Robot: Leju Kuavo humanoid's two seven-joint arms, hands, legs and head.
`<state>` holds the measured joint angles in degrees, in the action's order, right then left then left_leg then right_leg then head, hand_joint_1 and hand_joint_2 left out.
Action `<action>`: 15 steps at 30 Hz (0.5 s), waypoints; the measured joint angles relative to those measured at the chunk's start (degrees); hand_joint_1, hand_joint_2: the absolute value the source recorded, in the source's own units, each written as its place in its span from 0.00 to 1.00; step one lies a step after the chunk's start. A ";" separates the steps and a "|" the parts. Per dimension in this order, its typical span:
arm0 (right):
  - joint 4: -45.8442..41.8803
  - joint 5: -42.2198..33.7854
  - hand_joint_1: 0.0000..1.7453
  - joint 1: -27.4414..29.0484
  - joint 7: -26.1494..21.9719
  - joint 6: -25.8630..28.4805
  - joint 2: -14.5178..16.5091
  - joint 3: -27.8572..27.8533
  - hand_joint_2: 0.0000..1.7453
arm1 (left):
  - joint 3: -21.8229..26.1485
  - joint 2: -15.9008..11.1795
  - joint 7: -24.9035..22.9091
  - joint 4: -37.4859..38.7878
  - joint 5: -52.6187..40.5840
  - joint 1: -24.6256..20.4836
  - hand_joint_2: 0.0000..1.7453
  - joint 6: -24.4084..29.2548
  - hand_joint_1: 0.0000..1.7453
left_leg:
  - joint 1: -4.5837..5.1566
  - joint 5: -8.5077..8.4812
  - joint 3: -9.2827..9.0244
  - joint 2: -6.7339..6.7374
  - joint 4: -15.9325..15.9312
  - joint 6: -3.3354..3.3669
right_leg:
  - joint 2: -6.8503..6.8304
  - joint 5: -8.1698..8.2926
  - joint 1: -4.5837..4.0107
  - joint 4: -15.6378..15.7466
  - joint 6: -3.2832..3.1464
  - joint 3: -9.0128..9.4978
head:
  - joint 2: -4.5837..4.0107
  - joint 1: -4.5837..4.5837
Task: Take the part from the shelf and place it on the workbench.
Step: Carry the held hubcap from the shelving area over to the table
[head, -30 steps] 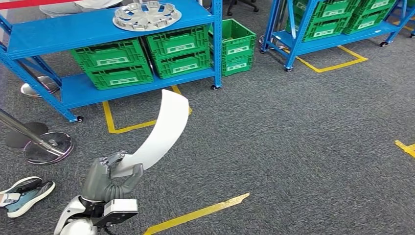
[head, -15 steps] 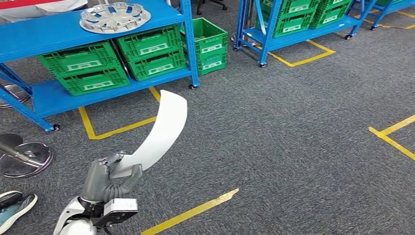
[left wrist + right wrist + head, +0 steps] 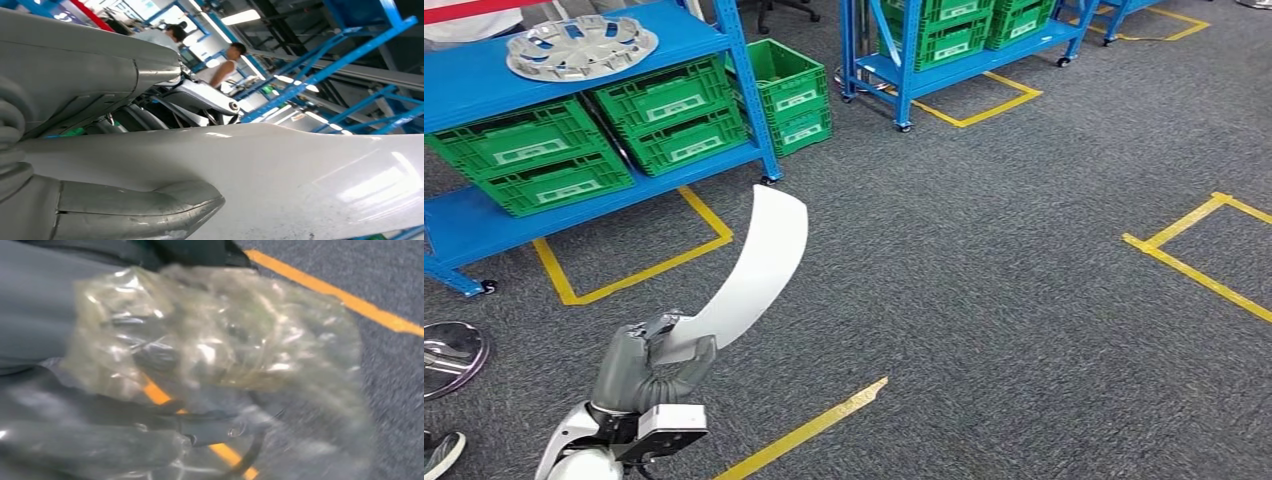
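Left hand [image 3: 652, 362] gripping white curved part [image 3: 754, 268], fingers [image 3: 629, 350] pinching its lower end; right hand [image 3: 100, 390] blurred, finger state unclear.

Grey carpet floor [image 3: 984, 300] ahead of me, marked with yellow tape lines [image 3: 804, 435]. A silver hubcap [image 3: 581, 48] lies flat on the blue shelf rack [image 3: 464, 85]; green crates [image 3: 669, 110] stacked on its lower level. Another green crate [image 3: 789, 85] stands on the floor just beside the rack. Second blue rack [image 3: 904, 70] farther off. A shoe [image 3: 439, 455] at the near-left edge. Two people [image 3: 220, 67] stand past the racks.
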<state>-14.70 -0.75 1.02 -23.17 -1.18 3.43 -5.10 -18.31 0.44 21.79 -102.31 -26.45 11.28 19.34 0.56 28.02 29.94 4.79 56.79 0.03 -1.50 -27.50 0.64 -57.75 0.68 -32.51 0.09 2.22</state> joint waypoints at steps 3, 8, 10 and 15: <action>-0.01 0.01 0.00 -0.07 0.01 0.02 -0.02 -0.09 0.00 | -0.01 -0.02 0.00 0.00 0.00 0.00 1.00 0.01 1.00 | -0.46 3.96 2.20 -2.83 5.52 -0.93 | 1.30 0.41 0.26 0.14 -0.85 -0.23 | 0.00 0.24; 0.00 0.01 0.00 0.05 0.01 0.00 -0.02 -0.12 0.00 | -0.03 -0.09 -0.02 0.04 0.00 0.20 1.00 0.00 1.00 | -0.64 6.02 6.44 -4.29 14.73 -0.90 | 4.10 0.66 0.21 0.10 -1.07 -0.48 | 0.00 0.32; 0.00 0.02 0.00 -0.01 0.01 0.01 -0.01 -0.13 0.00 | -0.03 -0.09 -0.02 0.04 0.01 0.17 1.00 0.01 1.00 | -0.63 1.76 3.15 -5.93 7.44 -0.20 | 5.34 0.79 0.18 0.08 -0.85 -0.40 | 0.00 0.31; -0.01 0.10 0.00 0.06 0.04 0.02 0.00 -0.15 0.00 | -0.02 -0.11 -0.02 0.04 0.15 0.03 1.00 0.04 1.00 | -0.72 -0.12 0.33 -7.55 0.02 0.70 | 7.35 1.44 0.33 -0.03 0.69 -1.68 | 0.00 0.29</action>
<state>-14.71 -0.65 1.08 -23.12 -1.16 3.43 -5.26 -18.33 0.32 21.77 -102.27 -26.29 11.31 19.39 -0.15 27.90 30.27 -2.76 56.82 0.73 5.85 -26.06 0.97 -57.77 1.37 -34.19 0.09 2.51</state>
